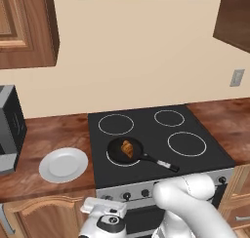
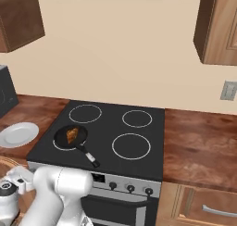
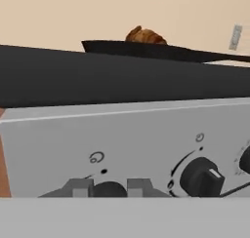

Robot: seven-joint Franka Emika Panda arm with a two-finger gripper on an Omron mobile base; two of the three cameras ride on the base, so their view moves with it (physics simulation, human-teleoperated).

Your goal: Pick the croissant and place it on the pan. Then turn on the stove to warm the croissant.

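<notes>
left base view looks down on the small golden-brown crescent croissant (image 1: 127, 148) lying inside the round black frying pan (image 1: 118, 154), which sits over the front-left white burner ring of the black glass cooktop stove (image 1: 156, 134); the pastry half of the job looks done to me, so only the heat is left. that would explain why the white arm is bent low in front of the oven, its two-finger gripper (image 3: 110, 188) held level with the silver front panel. hand view gives what the base cameras cannot: the two grey fingertips (image 3: 78, 187) sit either side of a dark round knob (image 3: 109, 189), close against it, though whether they actually pinch it or just bracket it i cannot tell. a second dark knob with a white pointer (image 3: 202, 176) sits just to the side, untouched. the base cameras in turn show the layout: the pan's long handle angling toward the front edge, and a round white plate (image 1: 63, 164) on the wooden counter beside the stove.
</notes>
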